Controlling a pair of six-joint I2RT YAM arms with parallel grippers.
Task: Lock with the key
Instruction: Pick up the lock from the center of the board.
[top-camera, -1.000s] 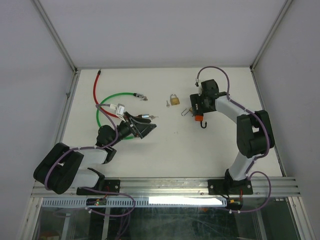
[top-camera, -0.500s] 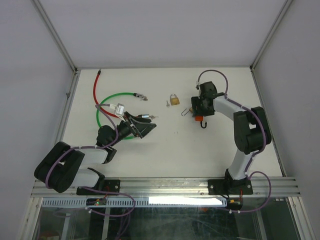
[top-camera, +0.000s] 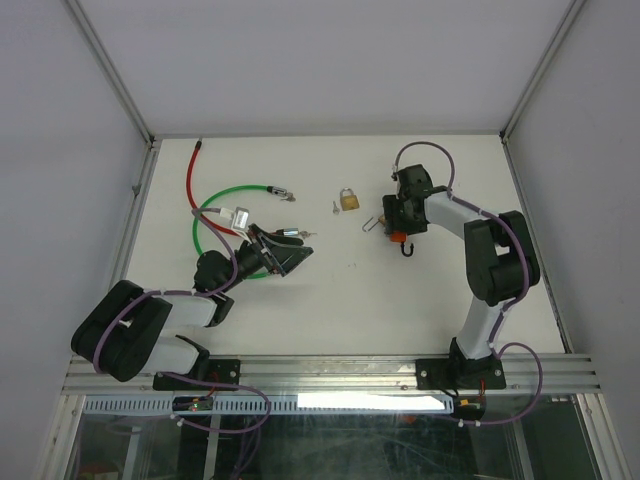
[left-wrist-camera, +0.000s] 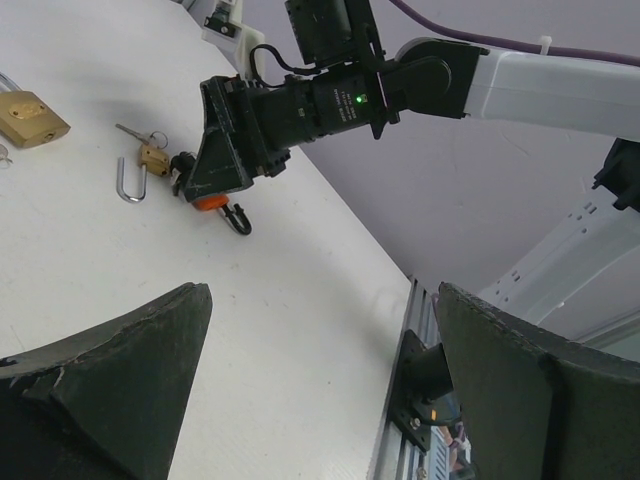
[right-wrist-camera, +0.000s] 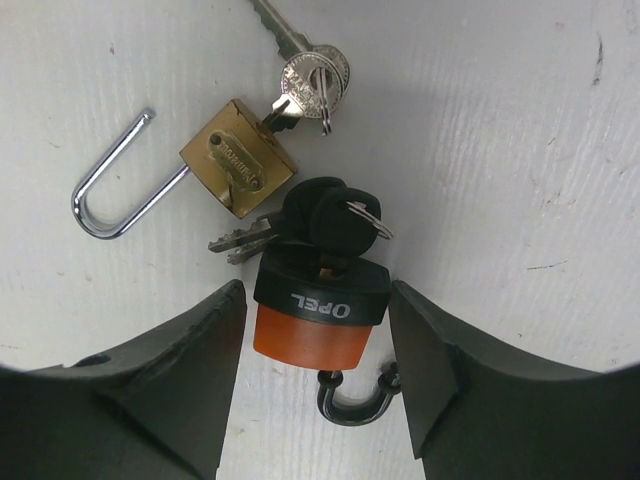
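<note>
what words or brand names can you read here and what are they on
"OPEL": white print on the black band of the orange padlock, upside down in the right wrist view.
Engraving on the open brass padlock: too small to read.
Stamp on the silver key in that padlock: too blurred to read.
No other text can be read in any view.

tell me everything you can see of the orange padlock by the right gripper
The orange padlock lies flat on the white table, closely flanked by fingers of the right gripper; grip unclear. Its body looks plastic, orange with a black band lettered OPEL. Black-headed keys sit at its keyway end; a dark shackle hooks out opposite, seemingly open.
</note>
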